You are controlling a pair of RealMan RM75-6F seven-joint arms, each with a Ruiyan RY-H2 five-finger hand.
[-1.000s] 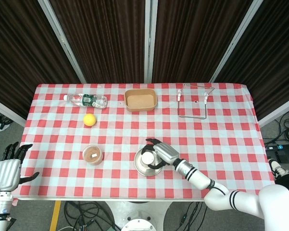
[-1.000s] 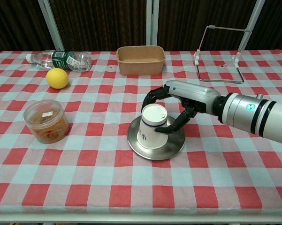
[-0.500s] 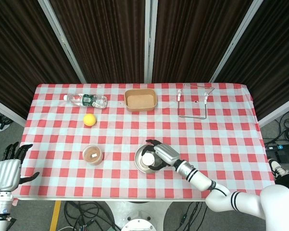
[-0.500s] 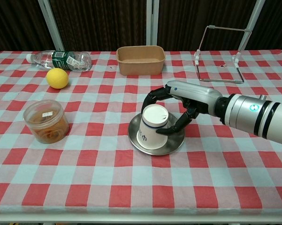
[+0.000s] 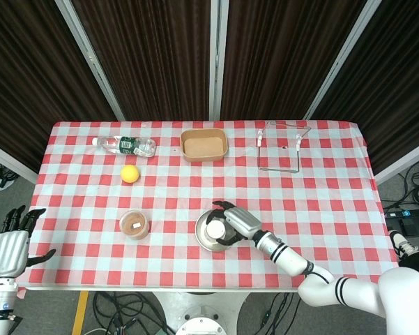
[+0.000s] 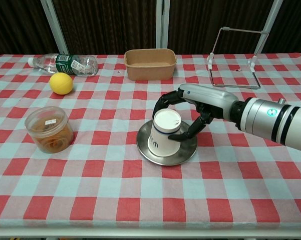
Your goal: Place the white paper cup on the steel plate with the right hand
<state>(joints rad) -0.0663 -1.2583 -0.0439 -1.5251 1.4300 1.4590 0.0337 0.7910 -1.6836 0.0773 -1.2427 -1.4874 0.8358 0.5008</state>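
The white paper cup stands upside down on the steel plate, near the table's front centre. My right hand wraps around the cup from the right, with fingers curled over its far side and the thumb against its near side. In the head view, the cup sits on the plate with the right hand beside it. My left hand hangs off the table's left front corner, holding nothing, fingers spread.
A lidded tub of snacks stands left of the plate. Further back lie a yellow ball and a water bottle. A brown paper box and a wire rack stand at the back.
The cup still stands upside down on the plate, and the right hand has barely moved. The left hand has not moved.
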